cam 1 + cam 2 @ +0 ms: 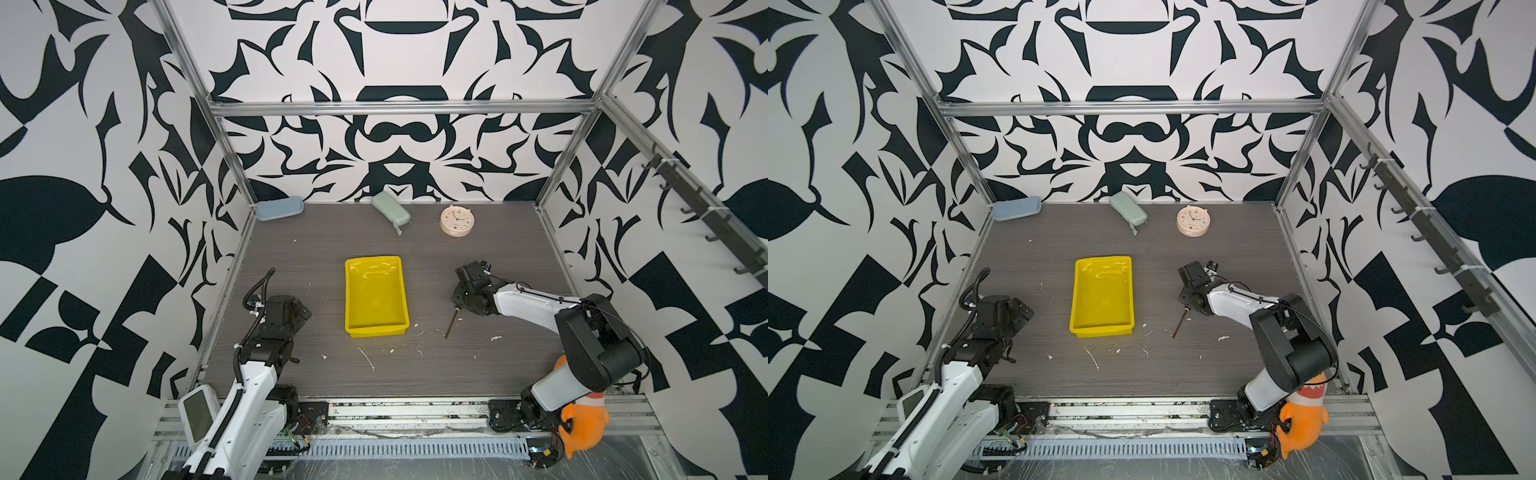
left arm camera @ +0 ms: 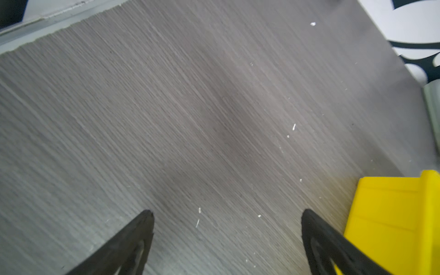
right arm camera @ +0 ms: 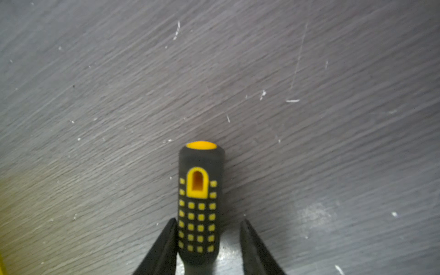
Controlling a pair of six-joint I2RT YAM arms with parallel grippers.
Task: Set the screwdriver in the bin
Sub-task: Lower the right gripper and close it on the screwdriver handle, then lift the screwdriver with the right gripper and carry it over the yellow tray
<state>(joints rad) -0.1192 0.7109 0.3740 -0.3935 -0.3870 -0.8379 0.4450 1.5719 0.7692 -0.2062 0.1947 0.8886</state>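
The screwdriver (image 3: pixel 200 209) lies on the grey table to the right of the bin. In the right wrist view, its black handle with yellow dots sits between the fingers of my right gripper (image 3: pixel 209 221). One finger touches the handle, and a gap still shows between the handle and the other finger. In both top views only its thin dark shaft (image 1: pixel 451 323) (image 1: pixel 1180 323) sticks out from under the right wrist. The bin (image 1: pixel 348 291) (image 1: pixel 1074 291), a shallow yellow tray, stands empty mid-table. My left gripper (image 2: pixel 227 212) hangs open over bare table beside the bin (image 2: pixel 392 209).
A pale blue case (image 1: pixel 279 208), a green case (image 1: pixel 390 208) and a small round clock (image 1: pixel 457 220) stand along the back wall. An orange plush toy (image 1: pixel 582 424) sits by the right arm's base. White flecks dot the table.
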